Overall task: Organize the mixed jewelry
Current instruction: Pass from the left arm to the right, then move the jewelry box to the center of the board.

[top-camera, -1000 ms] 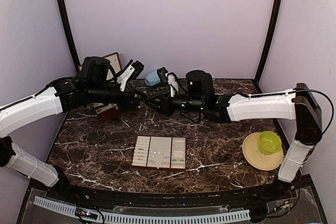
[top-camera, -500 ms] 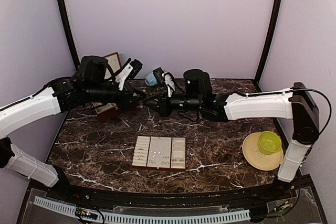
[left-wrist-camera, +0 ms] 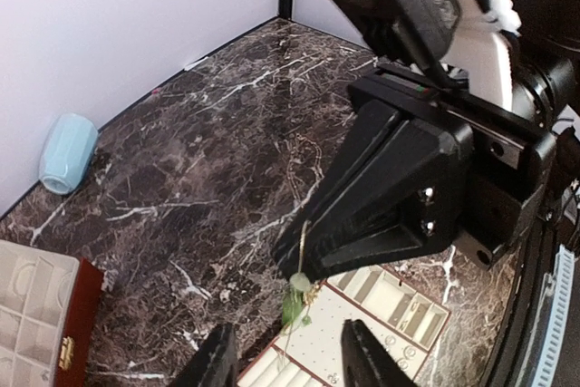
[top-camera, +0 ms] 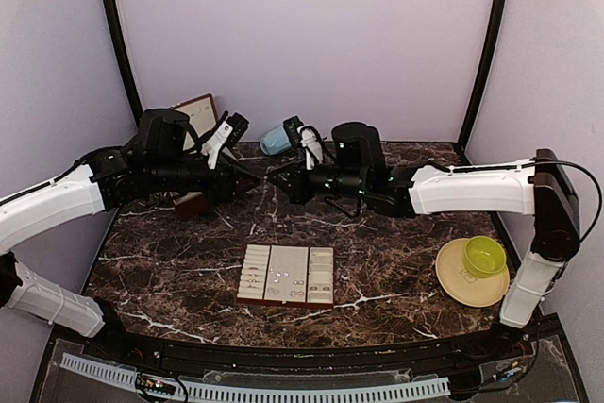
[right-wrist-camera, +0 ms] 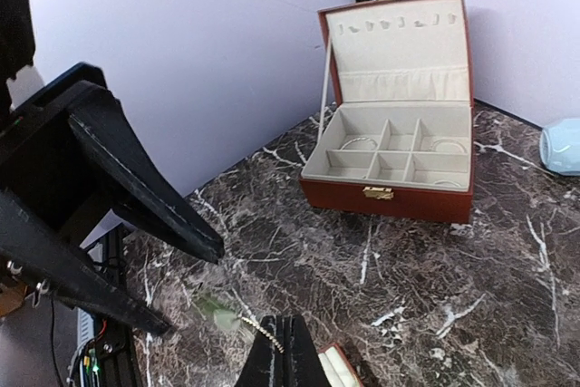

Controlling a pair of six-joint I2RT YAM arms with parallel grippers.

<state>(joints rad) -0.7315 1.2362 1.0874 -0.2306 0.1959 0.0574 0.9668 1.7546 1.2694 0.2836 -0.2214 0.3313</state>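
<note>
Mid-air, far centre: thin gold chain with pale green beads (left-wrist-camera: 296, 295).
Right gripper (left-wrist-camera: 304, 265) pinches its top; left gripper (left-wrist-camera: 283, 358) spread beneath, apart.

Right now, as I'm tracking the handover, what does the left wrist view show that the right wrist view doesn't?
Only the left wrist view shows more than a corner of the cream tray, seen past the shut right hand. Only the right wrist view shows the box's raised lid and all its compartments. Both show the beaded chain pinched in the right hand, the open left hand, the blue cup and part of the box.
</note>
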